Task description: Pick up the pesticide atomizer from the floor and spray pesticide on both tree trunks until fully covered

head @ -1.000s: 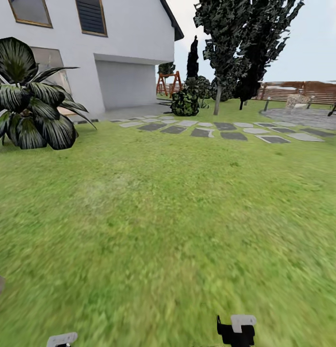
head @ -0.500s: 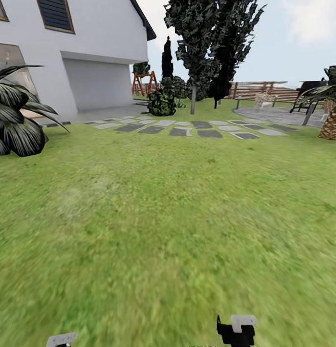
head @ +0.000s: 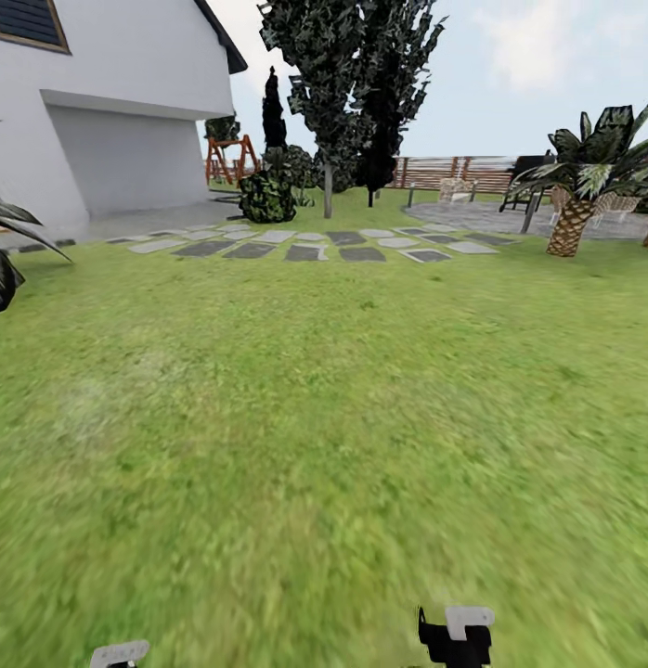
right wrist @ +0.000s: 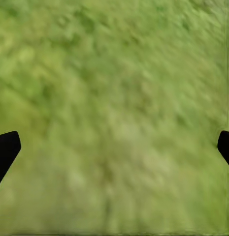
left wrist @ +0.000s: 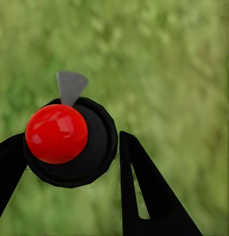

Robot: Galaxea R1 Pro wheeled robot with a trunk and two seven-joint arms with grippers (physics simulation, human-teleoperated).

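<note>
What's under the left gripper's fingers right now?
Between the left gripper fingers sits the atomizer, its red cap facing the camera. Below it is blurred grass. The atomizer's body is visible behind its cap.

Black wedge-shaped jaws; the right gripper [head: 454, 640] holds nothing.
</note>
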